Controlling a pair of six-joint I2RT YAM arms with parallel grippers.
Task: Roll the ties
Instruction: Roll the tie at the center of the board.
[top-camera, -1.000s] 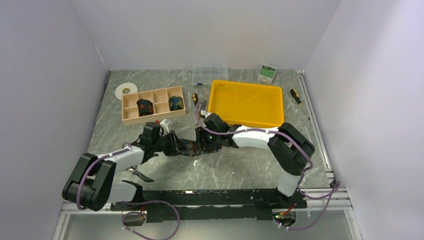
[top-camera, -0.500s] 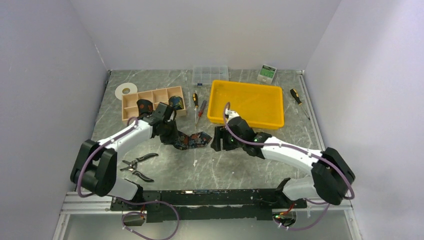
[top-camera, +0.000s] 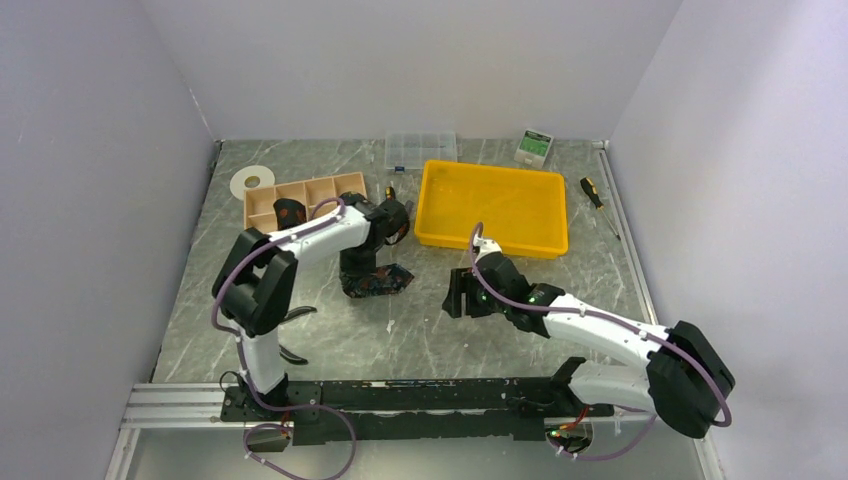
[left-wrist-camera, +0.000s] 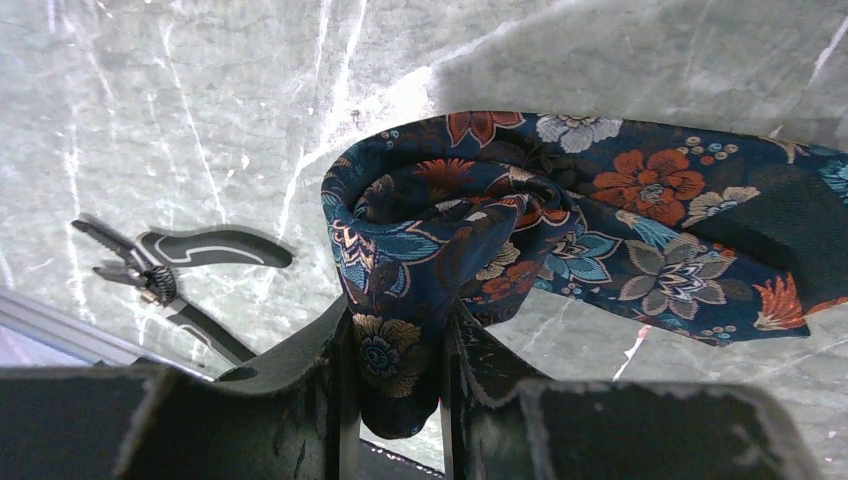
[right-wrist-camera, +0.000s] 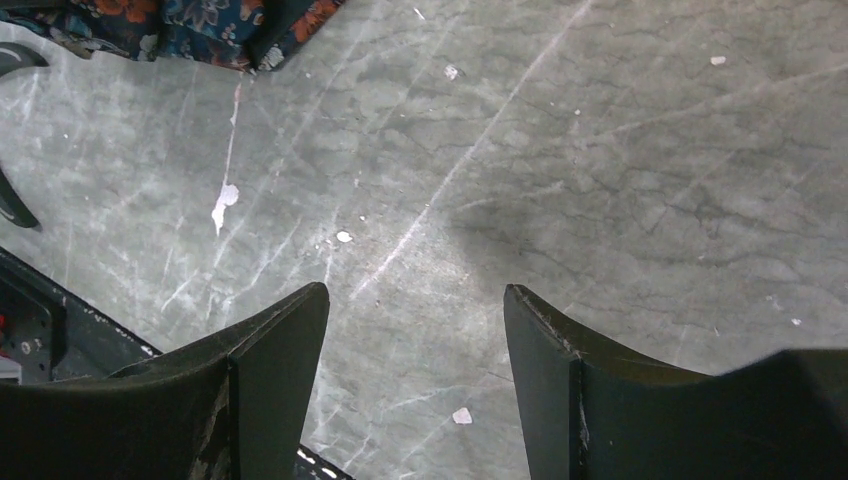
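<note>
A dark floral tie (top-camera: 378, 281) lies mid-table, partly rolled, with its wide end spread to the right. My left gripper (top-camera: 357, 264) points down onto it. In the left wrist view the left gripper (left-wrist-camera: 395, 330) is shut on the rolled end of the tie (left-wrist-camera: 560, 200). My right gripper (top-camera: 462, 294) is open and empty, to the right of the tie and apart from it. The right wrist view shows the right gripper (right-wrist-camera: 415, 300) over bare table, with the tie's edge (right-wrist-camera: 200, 25) at top left. A rolled tie (top-camera: 290, 213) sits in the wooden organizer (top-camera: 300, 190).
Black-handled pliers (left-wrist-camera: 170, 270) lie near the left arm's base. A yellow tray (top-camera: 430, 210) stands behind the right gripper. At the back are a clear parts box (top-camera: 420, 148), a white tape roll (top-camera: 252, 180), a small green box (top-camera: 535, 146) and a screwdriver (top-camera: 592, 192).
My left arm swung back and right, keeping hold of the tie's rolled end. My right gripper came off the tie and drew away to the right and nearer the front edge.
</note>
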